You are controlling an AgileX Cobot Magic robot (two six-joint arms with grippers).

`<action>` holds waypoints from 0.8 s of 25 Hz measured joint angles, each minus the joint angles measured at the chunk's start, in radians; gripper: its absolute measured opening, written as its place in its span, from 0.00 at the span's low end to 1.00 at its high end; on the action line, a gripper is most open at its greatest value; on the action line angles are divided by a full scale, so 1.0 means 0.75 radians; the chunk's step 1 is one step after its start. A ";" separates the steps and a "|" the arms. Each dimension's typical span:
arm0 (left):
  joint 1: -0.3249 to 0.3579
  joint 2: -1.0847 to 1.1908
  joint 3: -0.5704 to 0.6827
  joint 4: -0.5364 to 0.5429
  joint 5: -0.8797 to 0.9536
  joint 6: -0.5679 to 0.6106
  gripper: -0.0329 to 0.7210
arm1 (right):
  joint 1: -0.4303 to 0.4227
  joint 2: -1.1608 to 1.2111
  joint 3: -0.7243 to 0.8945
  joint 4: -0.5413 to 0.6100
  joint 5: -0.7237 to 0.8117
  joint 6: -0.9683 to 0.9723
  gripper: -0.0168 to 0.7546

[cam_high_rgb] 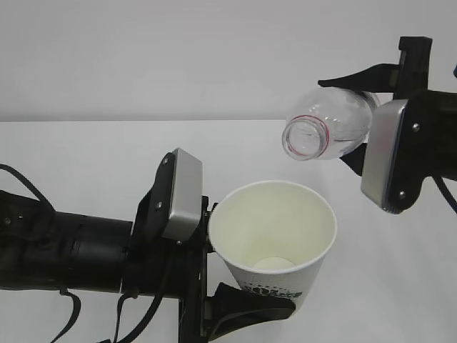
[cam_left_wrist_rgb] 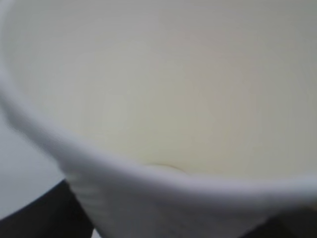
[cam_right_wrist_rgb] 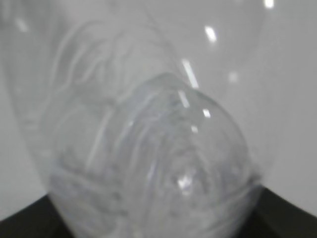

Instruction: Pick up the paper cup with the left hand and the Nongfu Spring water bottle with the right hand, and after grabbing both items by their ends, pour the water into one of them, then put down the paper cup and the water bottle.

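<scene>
Exterior view: left hand (cam_high_rgb: 239, 300) clamps the paper cup (cam_high_rgb: 275, 239) upright at 6 o'clock to catch water; right hand (cam_high_rgb: 364, 121) grips the Nongfu Spring water bottle (cam_high_rgb: 328, 125), tilted mouth-down at 1 o'clock.

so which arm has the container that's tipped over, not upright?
The right hand. Its bottle lies nearly level, uncapped mouth aimed toward the camera above the cup. The left hand holds that cup upright, mouth up.
</scene>
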 joint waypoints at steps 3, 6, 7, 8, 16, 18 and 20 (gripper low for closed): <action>0.000 0.000 0.000 0.000 0.001 0.006 0.76 | 0.000 0.000 0.000 0.019 -0.005 -0.038 0.64; 0.000 0.000 0.000 -0.002 0.003 0.011 0.76 | 0.000 0.000 0.000 0.061 -0.016 -0.092 0.64; 0.000 0.000 0.000 -0.003 0.003 0.013 0.76 | 0.000 0.000 0.000 0.067 -0.020 -0.102 0.64; 0.000 0.000 0.000 -0.003 0.003 0.017 0.76 | 0.000 0.000 0.000 0.073 -0.019 -0.108 0.64; 0.000 0.000 0.000 -0.005 0.003 0.029 0.76 | 0.000 0.000 0.000 0.126 -0.045 -0.211 0.64; 0.000 0.000 0.000 -0.005 0.005 0.029 0.76 | 0.000 0.000 0.000 0.137 -0.051 -0.223 0.64; 0.000 0.000 0.000 -0.007 0.015 0.032 0.76 | 0.000 0.000 0.000 0.145 -0.051 -0.243 0.64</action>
